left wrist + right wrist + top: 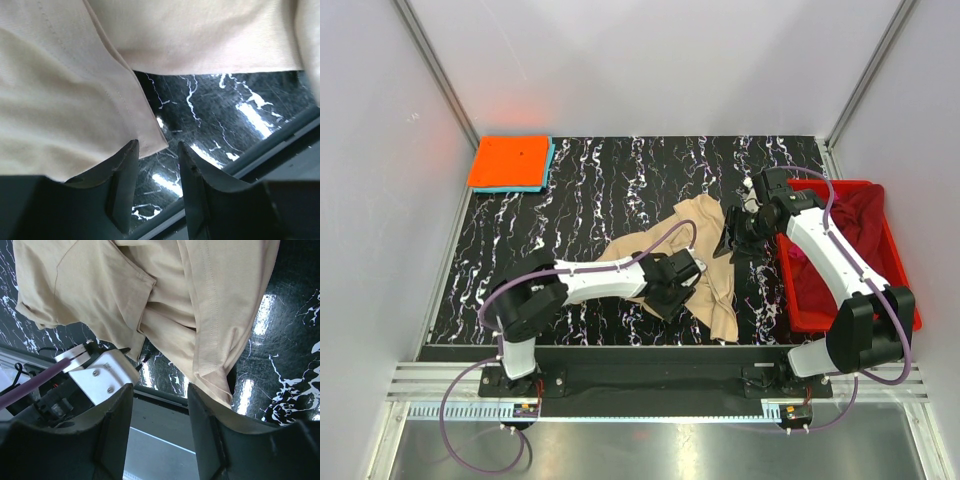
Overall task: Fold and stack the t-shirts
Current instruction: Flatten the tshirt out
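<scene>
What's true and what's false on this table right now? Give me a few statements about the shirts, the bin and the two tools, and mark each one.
1. The orange shirt lies folded on the blue shirt. True.
2. The tan shirt is folded flat. False: it lies crumpled mid-table.
3. The red bin stands at the table's right side. True.
4. The bin is empty. False: a maroon shirt lies in it.
5. Both tools are at the orange shirt. False: the left tool and right tool are both at the tan shirt, jaws apart.
</scene>
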You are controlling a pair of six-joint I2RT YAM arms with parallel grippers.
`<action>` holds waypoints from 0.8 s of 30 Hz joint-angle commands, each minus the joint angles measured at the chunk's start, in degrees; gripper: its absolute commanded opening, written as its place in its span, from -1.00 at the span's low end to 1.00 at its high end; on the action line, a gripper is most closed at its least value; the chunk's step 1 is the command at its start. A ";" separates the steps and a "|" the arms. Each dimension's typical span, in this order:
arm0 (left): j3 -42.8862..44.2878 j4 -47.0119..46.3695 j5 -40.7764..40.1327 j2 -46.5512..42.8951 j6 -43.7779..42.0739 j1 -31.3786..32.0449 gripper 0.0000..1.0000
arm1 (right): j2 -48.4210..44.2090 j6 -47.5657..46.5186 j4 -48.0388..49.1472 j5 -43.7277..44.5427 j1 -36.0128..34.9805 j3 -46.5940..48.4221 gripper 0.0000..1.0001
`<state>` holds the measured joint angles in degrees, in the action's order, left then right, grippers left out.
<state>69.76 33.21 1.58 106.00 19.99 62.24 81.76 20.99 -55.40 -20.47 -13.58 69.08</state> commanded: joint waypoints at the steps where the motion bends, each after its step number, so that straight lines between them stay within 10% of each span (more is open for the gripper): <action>1: 1.53 -1.83 -1.41 1.58 -0.04 0.34 -0.15 | -1.95 -0.25 1.17 0.52 0.22 0.18 0.08; 5: 0.03 -4.64 -1.32 3.51 0.05 0.34 -0.22 | -1.60 -0.25 0.82 0.52 0.22 0.62 0.08; 11: -3.30 -4.39 -4.21 0.56 0.14 0.25 -0.97 | 0.24 -0.60 1.25 1.05 0.22 1.67 0.08; 24: -5.61 18.19 -18.88 -38.83 9.27 -7.30 -1.00 | 18.51 4.04 8.81 -7.81 -2.15 9.14 0.06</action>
<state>61.43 43.81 -11.05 71.24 25.54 57.04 97.69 23.03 -50.30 -23.44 -14.20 74.43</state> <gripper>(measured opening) 0.021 0.534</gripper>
